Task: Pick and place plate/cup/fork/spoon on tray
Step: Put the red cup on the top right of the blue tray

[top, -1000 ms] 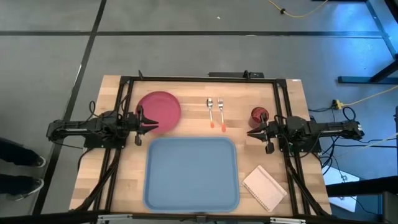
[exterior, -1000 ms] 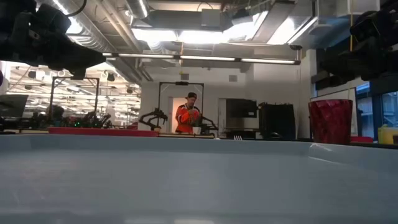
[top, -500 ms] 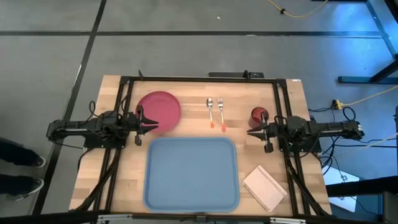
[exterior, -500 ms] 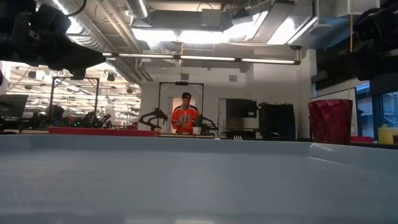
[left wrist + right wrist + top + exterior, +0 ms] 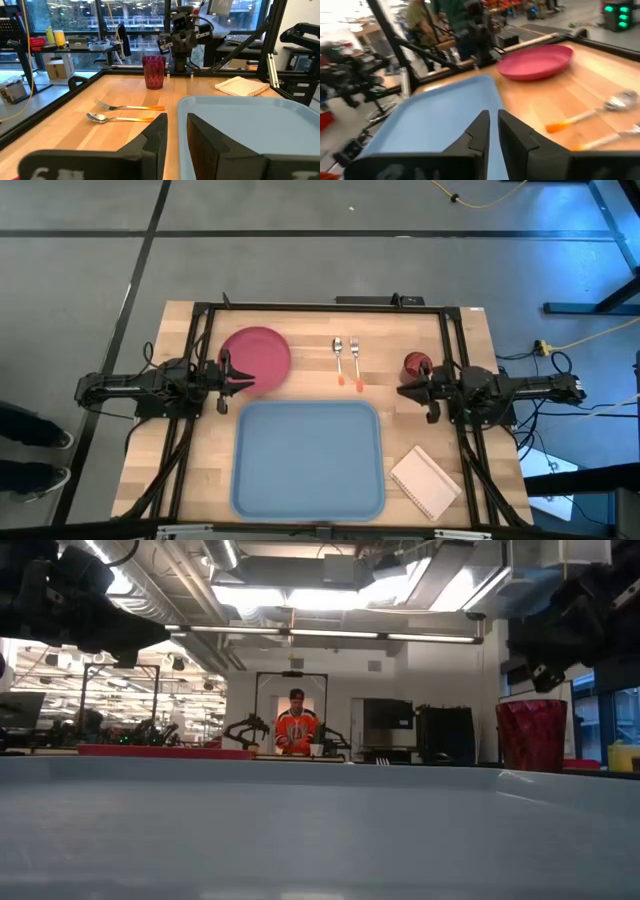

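The pinkish-red plate point(image 5: 257, 356) lies flat at the table's far left. The spoon point(image 5: 338, 360) and the fork point(image 5: 355, 362) lie side by side at the far middle, orange tips toward the light blue tray point(image 5: 308, 460). The maroon cup point(image 5: 415, 364) stands upright at the far right. My left gripper point(image 5: 246, 377) hovers level by the plate's near rim, its fingers point(image 5: 159, 131) a narrow gap apart around nothing. My right gripper point(image 5: 404, 392) hovers level just near of the cup, rolled to one side, with its fingers point(image 5: 481, 129) a slit apart and nothing between them.
A white notepad point(image 5: 425, 482) lies at the near right beside the tray. A black frame point(image 5: 320, 306) runs around the table's edges. In the low view a person point(image 5: 295, 730) stands in the room far behind the table.
My right gripper has rolled about the line it points along while staying in place; its gap looks unchanged. The tableware and the tray have not moved.
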Motion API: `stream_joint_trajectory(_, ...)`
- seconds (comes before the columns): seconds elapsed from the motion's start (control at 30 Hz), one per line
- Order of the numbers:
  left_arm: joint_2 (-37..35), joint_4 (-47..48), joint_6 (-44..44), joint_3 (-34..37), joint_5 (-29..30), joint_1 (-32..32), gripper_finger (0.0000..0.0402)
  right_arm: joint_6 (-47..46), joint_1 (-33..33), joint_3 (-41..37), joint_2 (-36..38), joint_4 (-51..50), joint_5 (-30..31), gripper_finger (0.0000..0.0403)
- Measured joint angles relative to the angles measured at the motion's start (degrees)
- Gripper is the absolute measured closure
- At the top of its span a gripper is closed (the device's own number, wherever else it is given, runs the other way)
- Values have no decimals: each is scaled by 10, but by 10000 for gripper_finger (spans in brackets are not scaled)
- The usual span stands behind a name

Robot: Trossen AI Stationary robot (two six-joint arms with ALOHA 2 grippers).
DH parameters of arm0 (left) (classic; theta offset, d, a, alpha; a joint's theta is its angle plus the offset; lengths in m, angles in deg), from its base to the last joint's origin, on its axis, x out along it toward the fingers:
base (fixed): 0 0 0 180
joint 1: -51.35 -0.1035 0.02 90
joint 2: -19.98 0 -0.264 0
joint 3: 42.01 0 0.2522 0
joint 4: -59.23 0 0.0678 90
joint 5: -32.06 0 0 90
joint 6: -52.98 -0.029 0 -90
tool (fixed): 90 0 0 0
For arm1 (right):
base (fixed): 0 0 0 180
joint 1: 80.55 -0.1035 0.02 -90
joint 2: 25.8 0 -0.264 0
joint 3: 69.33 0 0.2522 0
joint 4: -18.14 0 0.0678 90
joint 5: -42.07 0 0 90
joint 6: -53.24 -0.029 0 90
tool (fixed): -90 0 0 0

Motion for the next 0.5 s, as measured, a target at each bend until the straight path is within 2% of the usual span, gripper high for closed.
stream_joint_trajectory(0.1,0,0,0,0,0,0,335,-28,0,0,-1,13,3,359)
stream_joint_trajectory(0.2,0,0,0,0,0,0,335,-39,0,0,-1,80,-4,359)
stream_joint_trajectory(0.43,0,0,0,0,0,0,335,104,0,0,-1,351,-138,359)
stream_joint_trajectory(0.5,0,-2,0,0,1,0,335,156,0,0,-1,399,-156,359)
